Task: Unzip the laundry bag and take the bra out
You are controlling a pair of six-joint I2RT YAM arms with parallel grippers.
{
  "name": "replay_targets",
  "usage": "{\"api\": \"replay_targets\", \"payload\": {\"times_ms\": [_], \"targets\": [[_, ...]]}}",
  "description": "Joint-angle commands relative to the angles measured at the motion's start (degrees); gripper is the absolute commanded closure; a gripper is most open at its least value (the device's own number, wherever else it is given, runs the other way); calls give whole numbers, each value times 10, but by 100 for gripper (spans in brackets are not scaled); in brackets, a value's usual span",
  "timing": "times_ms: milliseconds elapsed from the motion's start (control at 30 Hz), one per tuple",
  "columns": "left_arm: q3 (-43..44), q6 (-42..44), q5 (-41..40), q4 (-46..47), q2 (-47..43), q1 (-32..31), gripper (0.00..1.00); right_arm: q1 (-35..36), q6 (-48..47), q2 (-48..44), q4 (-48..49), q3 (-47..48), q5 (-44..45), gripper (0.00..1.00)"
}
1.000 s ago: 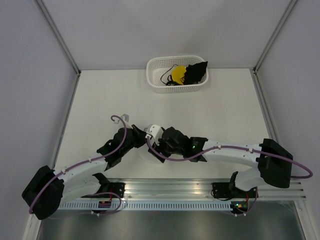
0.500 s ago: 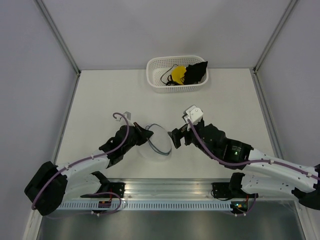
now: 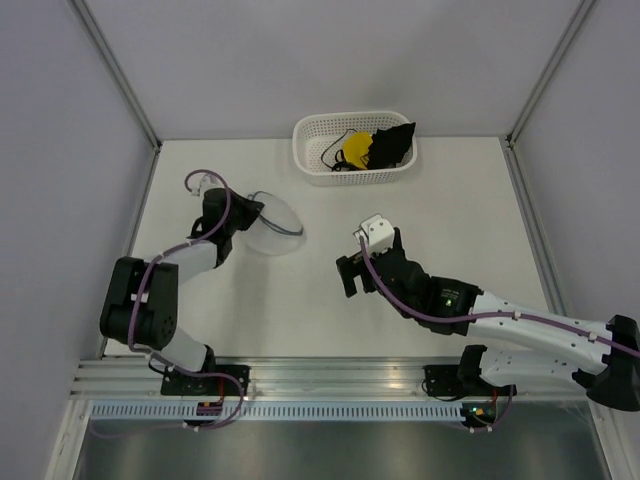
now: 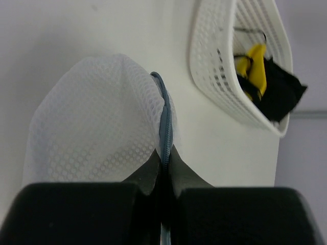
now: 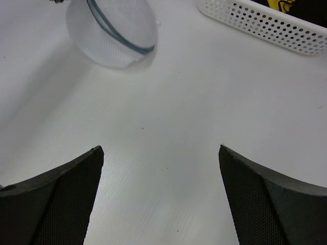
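The laundry bag is a round white mesh pouch with a dark zipper rim, held up over the table at the left. My left gripper is shut on its zipper edge, with the mesh bulging to the left of the fingertips. The bra, yellow cup and black fabric, lies in the white basket at the back. My right gripper hovers over the middle of the table, open and holding nothing. From the right wrist, the bag shows far ahead on the left.
The white perforated basket stands at the table's back edge, close to the right of the bag in the left wrist view; its rim also shows in the right wrist view. Metal frame posts rise at both back corners.
My left arm has swung from the front centre to the back left, carrying the bag with it. The right gripper has opened a little wider and drawn back to the right.
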Motion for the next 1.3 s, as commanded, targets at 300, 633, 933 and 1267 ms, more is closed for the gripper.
{"api": "replay_targets", "payload": {"times_ms": [300,633,933,1267], "targets": [[247,-22,6,-13,232,240,98,0,47,-32,20,-42,-10,2],[411,-112,-10,-12,379,339,98,-3,54,-21,8,-48,-16,2],[552,-220,51,35,500,367,98,-18,56,21,-4,-37,-29,2],[592,-309,96,203,566,369,92,-34,58,64,8,-32,-50,2]]}}
